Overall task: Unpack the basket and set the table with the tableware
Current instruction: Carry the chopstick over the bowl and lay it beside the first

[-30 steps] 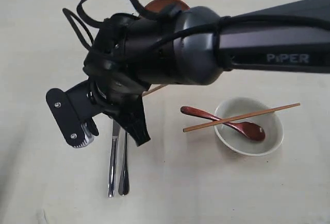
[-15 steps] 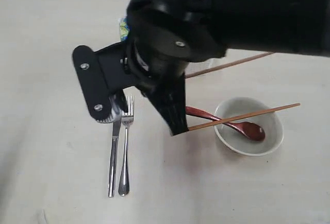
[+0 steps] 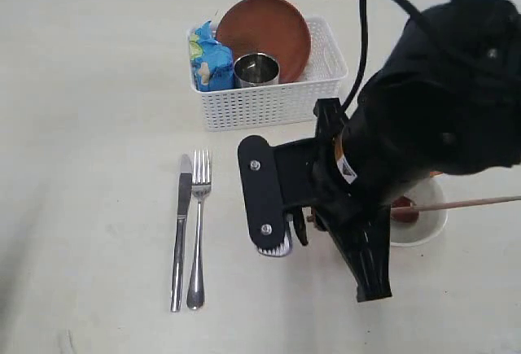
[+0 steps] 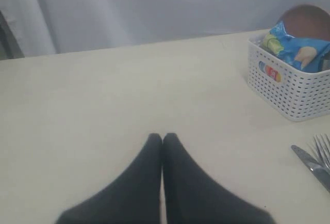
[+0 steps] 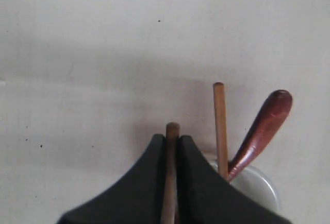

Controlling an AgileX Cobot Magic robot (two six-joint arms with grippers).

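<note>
Chopstick (image 5: 171, 154) thin, brown, seemingly wooden, clamped in right end effector (image 5: 172, 137).

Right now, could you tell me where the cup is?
Exterior view, upper middle: the cup stands inside the basket, between the snack bag and the plate.

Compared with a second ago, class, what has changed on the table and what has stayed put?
The right gripper, shut on a chopstick, swung from over the knife and fork across to the bowl, where the other chopstick lies. Nothing was let go. The knife, fork, spoon and bowl stayed put.
</note>
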